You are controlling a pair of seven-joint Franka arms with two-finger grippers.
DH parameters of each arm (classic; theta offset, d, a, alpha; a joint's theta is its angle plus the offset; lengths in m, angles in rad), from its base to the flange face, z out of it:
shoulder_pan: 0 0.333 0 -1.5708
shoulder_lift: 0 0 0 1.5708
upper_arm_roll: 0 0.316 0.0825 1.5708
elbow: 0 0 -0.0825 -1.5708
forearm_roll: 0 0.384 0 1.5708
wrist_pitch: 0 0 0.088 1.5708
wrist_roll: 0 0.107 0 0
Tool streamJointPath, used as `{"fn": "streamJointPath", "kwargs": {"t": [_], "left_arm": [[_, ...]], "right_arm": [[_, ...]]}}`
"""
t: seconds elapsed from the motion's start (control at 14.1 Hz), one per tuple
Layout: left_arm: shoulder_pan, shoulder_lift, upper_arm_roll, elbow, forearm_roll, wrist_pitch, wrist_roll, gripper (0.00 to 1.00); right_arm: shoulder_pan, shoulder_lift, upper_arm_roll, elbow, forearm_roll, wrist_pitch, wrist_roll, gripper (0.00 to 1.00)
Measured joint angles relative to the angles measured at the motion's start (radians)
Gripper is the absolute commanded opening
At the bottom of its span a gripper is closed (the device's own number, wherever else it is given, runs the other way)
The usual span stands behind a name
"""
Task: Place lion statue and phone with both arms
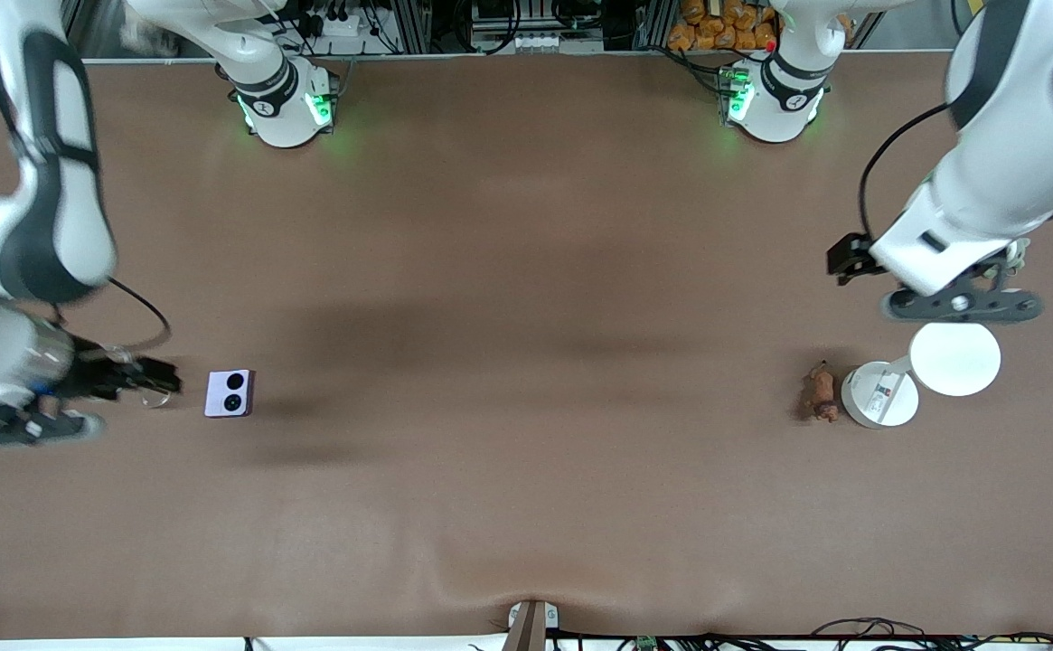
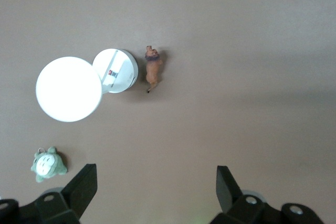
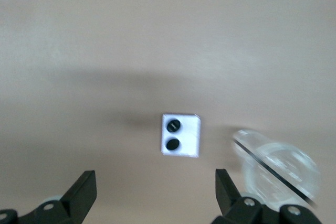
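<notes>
The phone (image 1: pixel 229 393) lies flat on the brown table (image 1: pixel 526 470) toward the right arm's end — a small squarish lilac slab, smooth, with two black round lenses on its face. Just beside it, closer to the table's end, sits a clear glassy round thing (image 3: pixel 281 169) under the right arm. The right gripper (image 3: pixel 152 195) hangs over this spot, fingers spread wide and empty. Toward the left arm's end lies the lion statue (image 1: pixel 821 391) — tiny, elongated, reddish-brown, matte, lying right against a white round-based stand (image 1: pixel 880 394) that carries a white disc (image 1: pixel 954 359). The left gripper (image 2: pixel 155 190) hovers over the table near that stand, its dark fingers parted with nothing between them. A small grey-green plush (image 2: pixel 48 164) rests close by. The tabletop is a plain, slightly rippled cloth-like sheet; cables and racks line the edge by the bases.
</notes>
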Motion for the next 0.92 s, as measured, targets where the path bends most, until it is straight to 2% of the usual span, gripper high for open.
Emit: {"fn": "streamJointPath", "kwargs": {"t": [0.14, 0.28, 0.36, 0.5, 0.57, 0.64, 0.92], "left_arm": [[0.017, -0.03, 0.004, 0.023, -0.037, -0.026, 0.0, 1.0], [0.053, -0.069, 0.006, 0.026, -0.094, -0.045, 0.0, 1.0], [0.074, -0.084, 0.006, 0.026, -0.122, -0.053, 0.001, 1.0], [0.109, -0.104, 0.007, 0.026, -0.149, -0.061, 0.009, 1.0], [0.115, -0.108, 0.007, 0.026, -0.15, -0.061, 0.011, 1.0], [0.117, -0.111, 0.007, 0.026, -0.15, -0.061, 0.015, 1.0], [0.11, -0.135, 0.011, 0.025, -0.15, -0.059, 0.032, 1.0]], "right_arm": [[-0.001, -0.108, 0.0, -0.001, -0.045, -0.09, 0.0, 1.0], [-0.014, -0.202, 0.01, -0.003, -0.054, -0.184, 0.007, 1.0], [-0.049, -0.241, 0.045, -0.004, -0.055, -0.232, 0.023, 1.0], [-0.189, -0.304, 0.187, -0.009, -0.059, -0.299, 0.054, 1.0], [-0.231, -0.325, 0.231, -0.012, -0.062, -0.326, 0.061, 1.0], [-0.249, -0.341, 0.249, -0.013, -0.065, -0.351, 0.069, 1.0], [-0.25, -0.355, 0.245, -0.014, -0.082, -0.388, 0.084, 1.0]]}}
